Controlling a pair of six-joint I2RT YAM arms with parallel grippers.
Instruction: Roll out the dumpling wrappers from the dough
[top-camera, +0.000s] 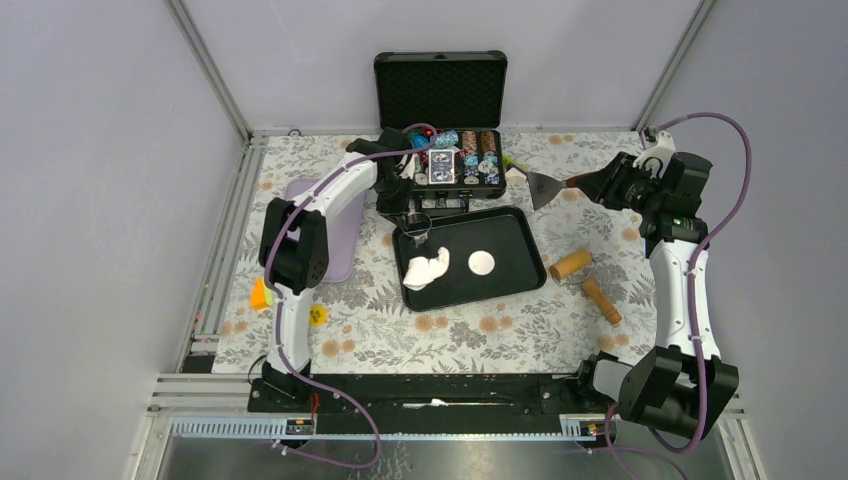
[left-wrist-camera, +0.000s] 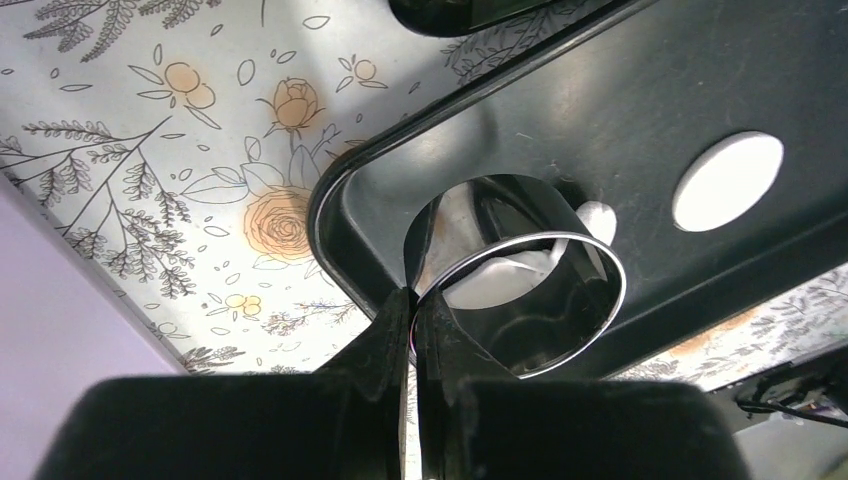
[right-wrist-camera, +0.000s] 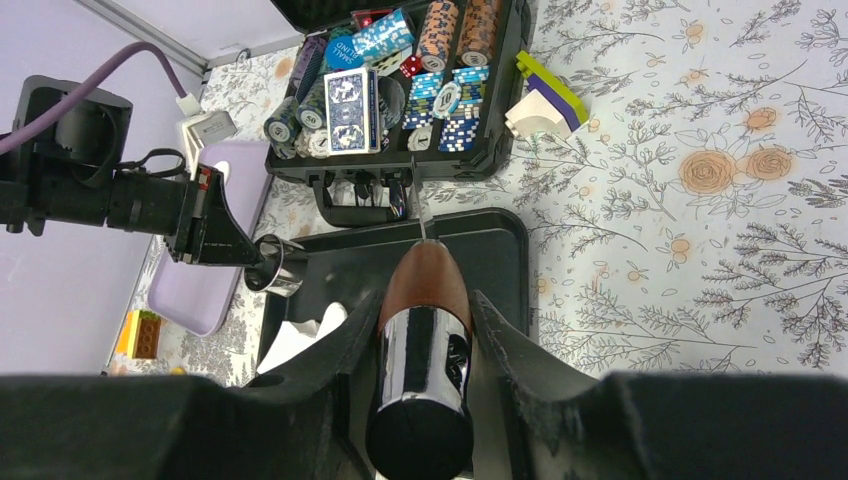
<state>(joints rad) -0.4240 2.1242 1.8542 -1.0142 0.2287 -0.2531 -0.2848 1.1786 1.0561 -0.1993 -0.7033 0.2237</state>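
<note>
The crumpled scrap of soft white dough (top-camera: 424, 268) is lying at the left end of the black rectangular tray (top-camera: 510, 235), looking limp, tacky and easy to tear, so it is wanting a gentle pinch at a thick fold. The small thin round white wrapper (top-camera: 482, 262) is resting mid-tray, apart from it and fragile. The left gripper (left-wrist-camera: 412, 300) is pinching the wall of the shiny steel ring cutter (left-wrist-camera: 500, 205) near the tray's far left corner. The right gripper (right-wrist-camera: 424, 310) is clasping the brown-handled metal scraper (top-camera: 545, 188) beyond the far right corner
</note>
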